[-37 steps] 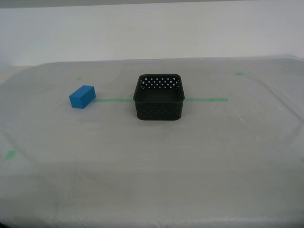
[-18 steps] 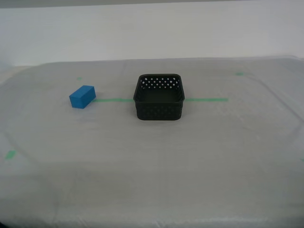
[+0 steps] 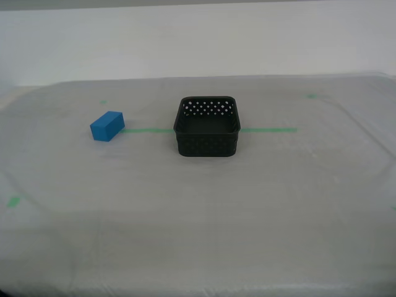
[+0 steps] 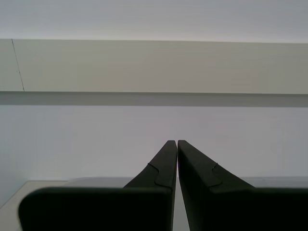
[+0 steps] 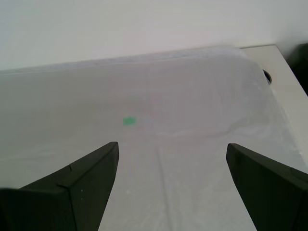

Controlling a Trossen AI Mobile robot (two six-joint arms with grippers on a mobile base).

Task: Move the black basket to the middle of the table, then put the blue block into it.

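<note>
You will find the black basket [image 3: 207, 126] standing upright on the table [image 3: 198, 223], roughly at the centre of the cloth in the exterior view, with its open top facing up and nothing visible inside it. Its perforated far wall shows rows of small holes against the pale cloth behind. The basket sits across the thin green tape line [image 3: 269, 130], which emerges from behind it on both sides. Note the blue block [image 3: 107, 125] resting on the cloth toward the exterior view's left, well apart from the basket and at the end of the tape line; it lies flat, with one long edge angled slightly away from the camera. Small green bits mark the cloth, one [image 3: 13, 201] near the exterior view's left edge and one [image 3: 311, 96] toward the far side on the exterior view's right. Neither arm appears in the exterior view. Observe my first gripper [image 5: 172, 163] in its own wrist view: its two dark fingers stand wide apart above bare cloth, with nothing between them, and a small green mark [image 5: 129, 121] lies on the cloth beyond. Observe my second gripper [image 4: 173, 142] in its wrist view: its fingertips meet with only a hairline gap, nothing held, and it points at a pale wall [image 4: 154, 67] rather than the table.
</note>
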